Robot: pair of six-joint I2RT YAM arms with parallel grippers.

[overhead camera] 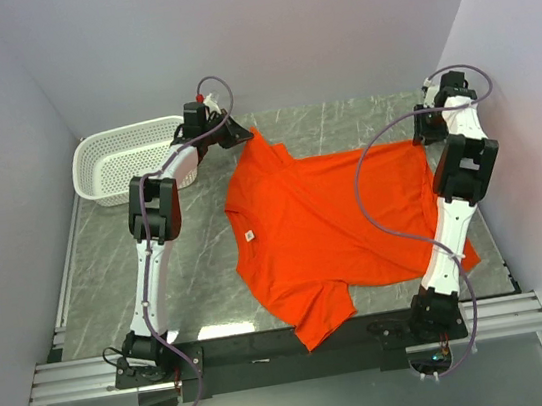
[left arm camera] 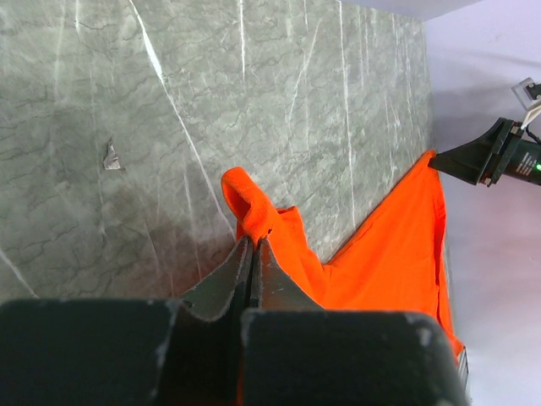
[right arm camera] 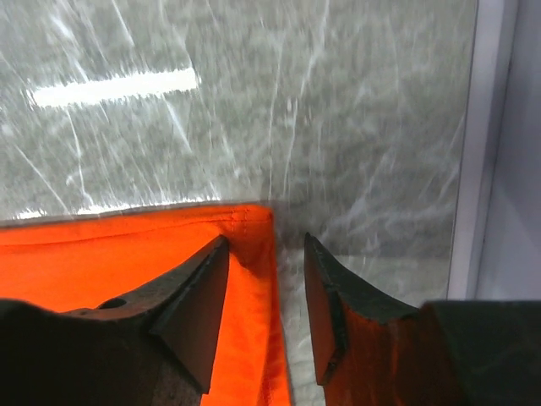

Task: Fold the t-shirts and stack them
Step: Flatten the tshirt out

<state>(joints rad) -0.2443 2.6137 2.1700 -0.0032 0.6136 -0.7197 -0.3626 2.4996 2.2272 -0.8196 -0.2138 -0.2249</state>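
The orange-red t-shirt lies spread on the marble table, its white neck label facing up and one sleeve hanging over the near edge. Near the middle of the table's far edge my left gripper is shut on the other sleeve; in the left wrist view the pinched sleeve fold bulges just past the closed tips of that gripper. At the far right my right gripper stands open over the shirt's far corner. In the right wrist view, that gripper has the hemmed corner between its parted fingers, ungripped.
A white perforated basket stands at the far left of the table, just left of the left arm. Grey walls close in on both sides and behind. The right table edge runs close beside the right gripper.
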